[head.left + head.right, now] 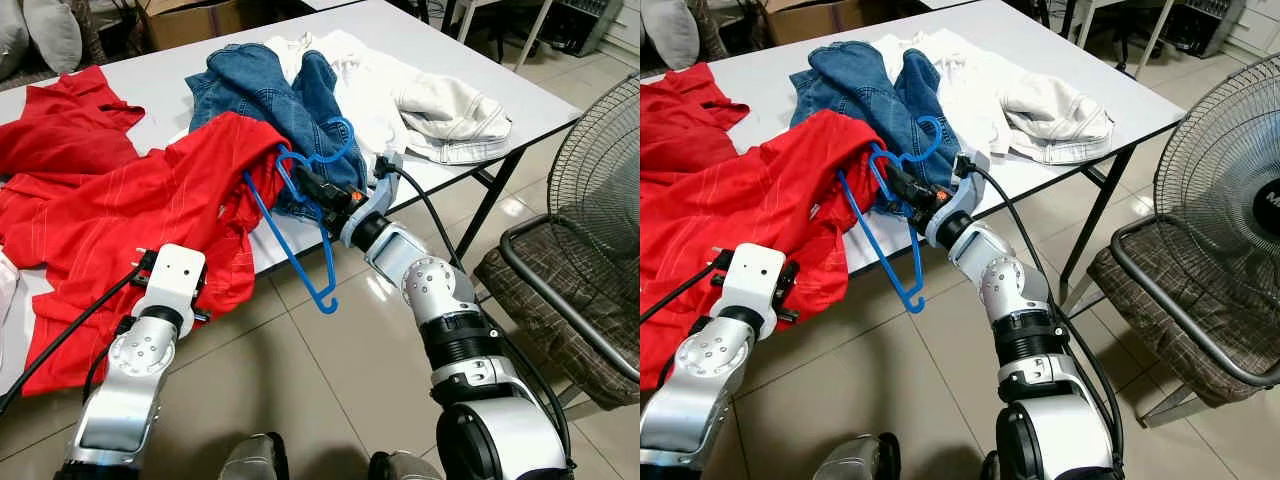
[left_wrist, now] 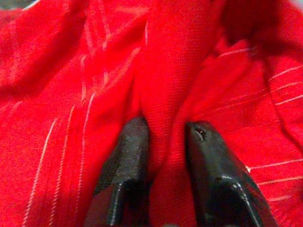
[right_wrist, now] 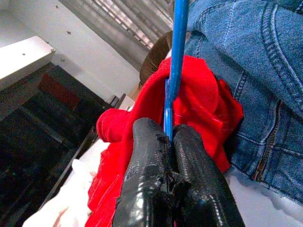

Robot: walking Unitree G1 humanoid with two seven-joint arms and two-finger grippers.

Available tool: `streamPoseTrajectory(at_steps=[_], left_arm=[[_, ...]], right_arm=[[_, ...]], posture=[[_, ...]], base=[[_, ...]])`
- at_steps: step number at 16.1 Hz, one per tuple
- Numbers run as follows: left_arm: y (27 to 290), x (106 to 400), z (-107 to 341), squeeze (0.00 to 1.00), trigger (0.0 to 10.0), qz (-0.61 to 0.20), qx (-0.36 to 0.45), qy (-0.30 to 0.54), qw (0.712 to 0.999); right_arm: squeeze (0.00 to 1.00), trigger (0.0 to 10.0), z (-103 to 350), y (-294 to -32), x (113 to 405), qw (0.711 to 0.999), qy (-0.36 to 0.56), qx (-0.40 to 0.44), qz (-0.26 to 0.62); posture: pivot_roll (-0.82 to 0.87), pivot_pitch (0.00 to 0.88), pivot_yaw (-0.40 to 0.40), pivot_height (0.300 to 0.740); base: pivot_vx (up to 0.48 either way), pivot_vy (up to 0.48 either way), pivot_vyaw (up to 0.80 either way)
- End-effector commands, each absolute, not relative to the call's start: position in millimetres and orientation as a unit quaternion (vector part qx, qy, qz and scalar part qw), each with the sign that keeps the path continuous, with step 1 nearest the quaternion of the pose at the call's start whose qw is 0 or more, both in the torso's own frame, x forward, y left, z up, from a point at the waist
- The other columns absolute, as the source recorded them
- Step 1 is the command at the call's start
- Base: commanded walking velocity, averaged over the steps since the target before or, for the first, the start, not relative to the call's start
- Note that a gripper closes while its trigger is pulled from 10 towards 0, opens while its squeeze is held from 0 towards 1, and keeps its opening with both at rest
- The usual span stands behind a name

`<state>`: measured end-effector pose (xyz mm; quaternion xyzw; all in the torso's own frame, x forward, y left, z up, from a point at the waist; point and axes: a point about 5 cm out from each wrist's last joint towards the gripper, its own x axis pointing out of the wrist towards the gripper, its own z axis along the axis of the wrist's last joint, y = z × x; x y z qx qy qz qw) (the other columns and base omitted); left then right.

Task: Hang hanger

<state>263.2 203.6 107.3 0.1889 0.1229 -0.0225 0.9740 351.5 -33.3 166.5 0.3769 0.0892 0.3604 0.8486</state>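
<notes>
Your right claw is pinched tight on the blue plastic hanger, which runs up the frame's centre across red cloth; denim jeans fill the right.

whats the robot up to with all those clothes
It is working a blue hanger into a red shirt at the edge of a white table. The right gripper is shut on the hanger, one end of which goes in under the shirt's edge. The left gripper is open around a fold of the shirt lower down. Blue jeans and a white garment lie on the table behind.
</notes>
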Motion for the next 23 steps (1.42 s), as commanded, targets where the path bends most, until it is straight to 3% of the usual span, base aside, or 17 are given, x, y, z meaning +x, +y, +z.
streamPoseTrajectory(at_steps=[1, 6, 11, 15, 20, 23], left_arm=[[203, 260, 109, 0.00, 0.0, -0.046, 0.175, 0.118, 0.976], [213, 241, 141, 0.00, 0.0, -0.198, 0.084, 0.071, 0.974], [206, 214, 172, 0.00, 0.0, -0.381, 0.080, 0.100, 0.915], [182, 216, 182, 0.00, 0.0, -0.417, 0.009, 0.066, 0.907], [158, 224, 193, 0.00, 0.0, -0.428, -0.076, 0.033, 0.900], [158, 229, 208, 0.00, 0.0, -0.418, -0.132, 0.010, 0.899]], right_arm=[[0.00, 10.0, 174, -11, 346, 0.832, 0.082, 0.396, 0.381], [0.00, 10.0, 173, -9, 349, 0.829, 0.081, 0.408, 0.373], [0.00, 10.0, 192, 9, 358, 0.789, 0.081, 0.488, 0.363], [0.00, 10.0, 201, 14, 369, 0.758, 0.087, 0.566, 0.313], [0.00, 10.0, 208, 19, 374, 0.682, 0.106, 0.669, 0.275], [0.00, 10.0, 205, 23, 373, 0.669, 0.120, 0.683, 0.267]], posture=[[0.03, 0.107, 0.057, 0.740], [0.06, 0.110, 0.050, 0.740], [0.11, 0.109, 0.040, 0.740], [0.10, 0.105, 0.055, 0.740], [0.10, 0.097, 0.064, 0.740], [0.10, 0.096, 0.063, 0.740]], base=[[0.000, 0.000, 0.00], [0.000, 0.000, 0.00], [0.000, 0.000, 0.00], [0.000, 0.000, 0.00], [0.000, 0.000, 0.00], [0.000, 0.000, 0.00]])
